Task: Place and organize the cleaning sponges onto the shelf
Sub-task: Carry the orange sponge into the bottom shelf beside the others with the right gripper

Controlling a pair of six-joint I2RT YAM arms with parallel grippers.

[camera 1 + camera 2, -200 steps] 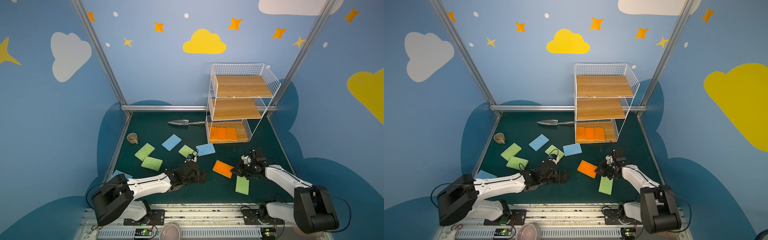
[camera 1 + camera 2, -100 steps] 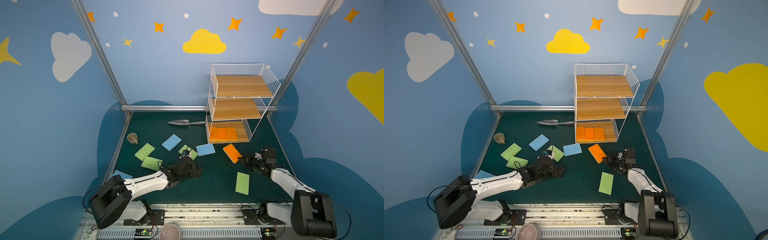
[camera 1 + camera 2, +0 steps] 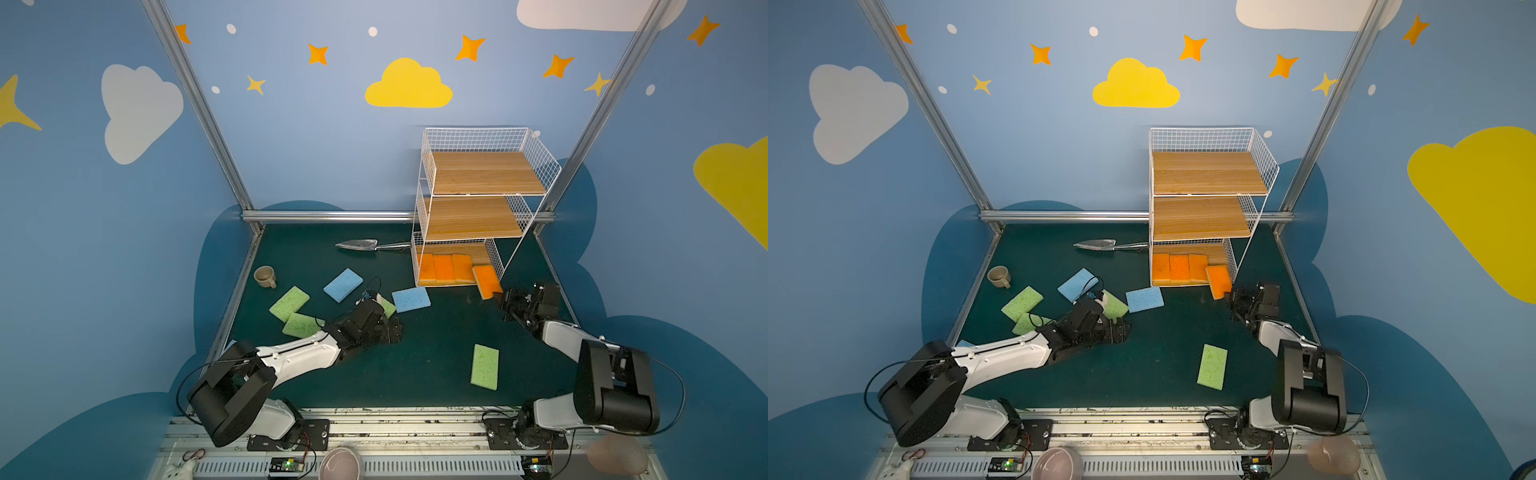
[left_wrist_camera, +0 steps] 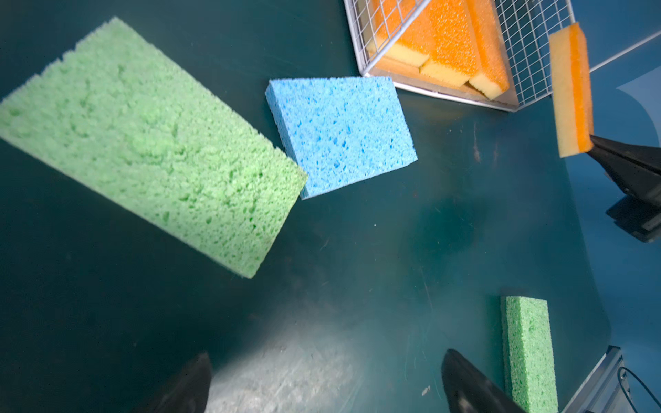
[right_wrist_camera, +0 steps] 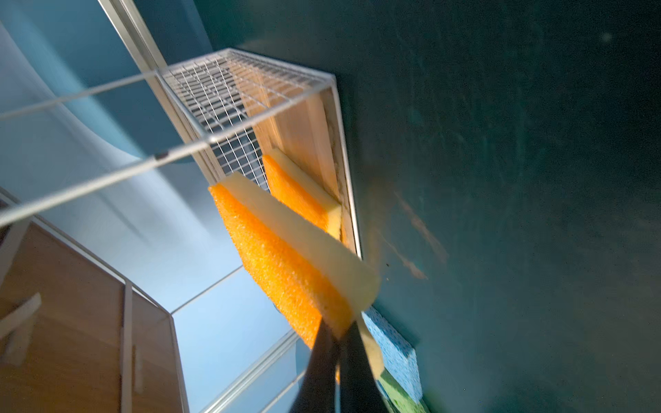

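The dark green table [image 3: 419, 357] carries a white wire shelf [image 3: 486, 172] at its far right, whose top two boards are bare. Three orange sponges [image 3: 444, 268] lie side by side on the bottom tier. The right claw [image 3: 500, 296] is clamped on the near end of a fourth orange sponge [image 3: 485, 279], tilted at the tier's front right corner. The left claw [image 3: 394, 330] hangs low over the middle of the table, jaws wide apart and holding nothing, near a green sponge [image 4: 150, 143] and a blue sponge [image 3: 411, 299]. Another green sponge [image 3: 485, 366] lies alone nearer the front. A metal trowel [image 3: 359, 245] and a small cup [image 3: 265, 276] sit further left.
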